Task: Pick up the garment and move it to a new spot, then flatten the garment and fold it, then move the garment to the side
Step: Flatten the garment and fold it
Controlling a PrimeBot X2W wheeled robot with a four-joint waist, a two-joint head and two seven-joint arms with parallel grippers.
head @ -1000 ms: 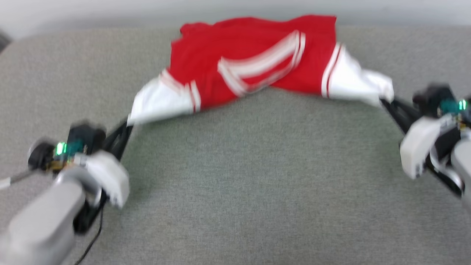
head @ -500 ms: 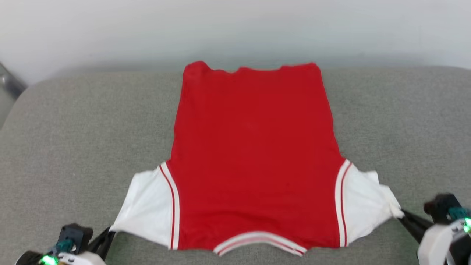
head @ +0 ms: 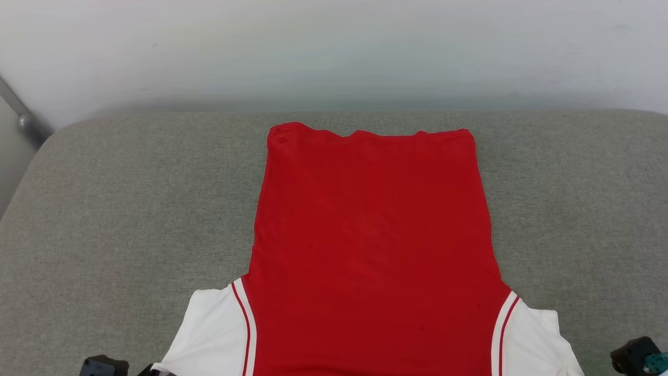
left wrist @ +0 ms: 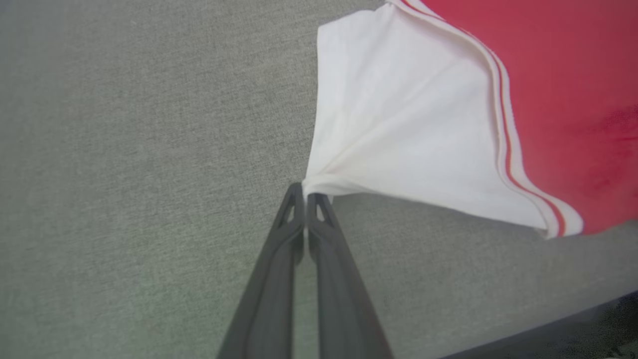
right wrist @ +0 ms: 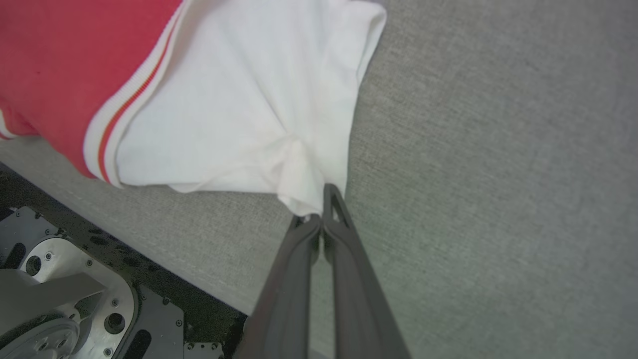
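a: where's your shirt (head: 370, 250) now?
b: spread flat on the grey cushion (head: 130, 209); bunched a second ago. left gripper (left wrist: 305, 192) clenched on one white sleeve (left wrist: 398, 124), right gripper (right wrist: 321, 209) on the other.

garment (head: 370, 250): smooth matt cloth; cushion (head: 130, 219) surf: coarse woven fabric, matt.

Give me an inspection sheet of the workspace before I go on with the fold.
Surface: grey fabric pad, rounded far corners.
Job's things: garment spread flat, plain red side up, hem far, sleeves near.
Clutter: nothing seen.
Grippers: left gripper shut on the tip of the left sleeve; right gripper shut on the tip of the right sleeve.
Cables: nothing seen.
Surroundings: pale wall behind; metal bar far left; robot base below the pad's near edge.
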